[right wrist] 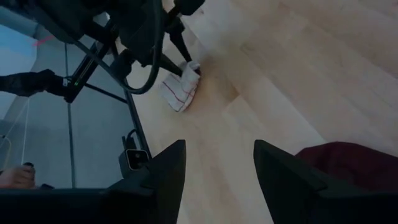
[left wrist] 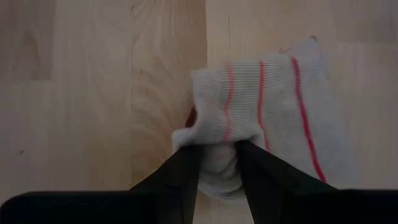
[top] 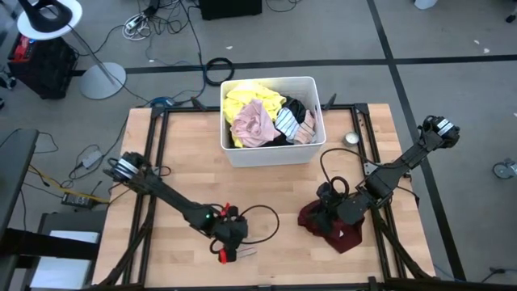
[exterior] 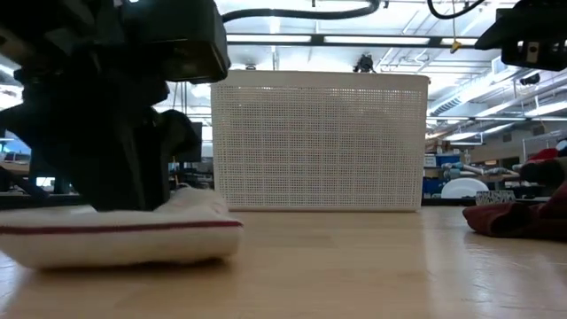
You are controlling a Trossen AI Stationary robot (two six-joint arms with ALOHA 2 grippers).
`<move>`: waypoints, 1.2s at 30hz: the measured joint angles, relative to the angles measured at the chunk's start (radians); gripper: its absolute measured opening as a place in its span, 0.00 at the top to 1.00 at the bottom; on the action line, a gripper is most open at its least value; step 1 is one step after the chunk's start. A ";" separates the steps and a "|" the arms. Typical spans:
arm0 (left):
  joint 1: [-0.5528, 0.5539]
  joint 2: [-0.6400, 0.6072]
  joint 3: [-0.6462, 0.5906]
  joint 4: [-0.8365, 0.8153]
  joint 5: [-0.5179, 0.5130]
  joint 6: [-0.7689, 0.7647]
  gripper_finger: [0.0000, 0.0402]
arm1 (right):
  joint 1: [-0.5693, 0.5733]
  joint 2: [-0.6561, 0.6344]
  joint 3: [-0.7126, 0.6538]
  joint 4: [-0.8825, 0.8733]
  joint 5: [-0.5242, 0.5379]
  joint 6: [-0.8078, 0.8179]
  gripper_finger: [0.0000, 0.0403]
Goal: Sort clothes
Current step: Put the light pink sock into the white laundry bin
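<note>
White sock (left wrist: 261, 118) pinched in left end effector (left wrist: 217, 158) (on tabletop)

The right tool (right wrist: 216, 168) hangs above the wooden counter (right wrist: 292, 81) with its two dark fingers (right wrist: 171, 171) spread apart and nothing between them. At 4 o'clock from the tool, a maroon garment (right wrist: 348, 163) lies on the counter. At 11 o'clock, farther off, the left tool (right wrist: 185, 70) pinches a white sock with red stripes (right wrist: 179, 90) against the counter near its edge.
</note>
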 joint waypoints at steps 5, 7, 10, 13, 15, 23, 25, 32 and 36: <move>0.011 0.027 0.006 0.010 0.024 -0.031 0.80 | 0.000 0.000 0.000 -0.001 -0.001 -0.020 0.53; 0.020 0.013 0.015 -0.021 0.034 -0.050 0.92 | 0.000 0.000 0.000 -0.002 -0.001 -0.026 0.53; 0.042 -0.009 0.052 -0.123 0.008 -0.044 0.97 | 0.000 0.000 0.000 -0.002 -0.001 -0.034 0.53; 0.075 -0.042 0.140 -0.238 -0.044 0.036 0.99 | 0.000 0.000 0.000 -0.003 -0.001 -0.041 0.53; 0.101 -0.062 0.214 -0.309 -0.055 0.105 0.99 | 0.000 0.000 0.000 -0.003 0.000 -0.043 0.53; 0.240 -0.076 0.524 -0.557 -0.158 0.350 1.00 | 0.000 0.000 0.000 -0.011 0.007 -0.042 0.53; 0.289 -0.076 0.584 -0.585 -0.163 0.396 1.00 | 0.000 0.000 0.000 -0.012 0.008 -0.035 0.53; 0.483 -0.076 0.817 -0.613 -0.160 0.580 1.00 | 0.000 0.000 0.000 -0.013 0.032 0.009 0.53; 0.598 -0.076 0.909 -0.571 -0.106 0.676 1.00 | 0.000 0.000 0.000 -0.012 0.060 0.030 0.53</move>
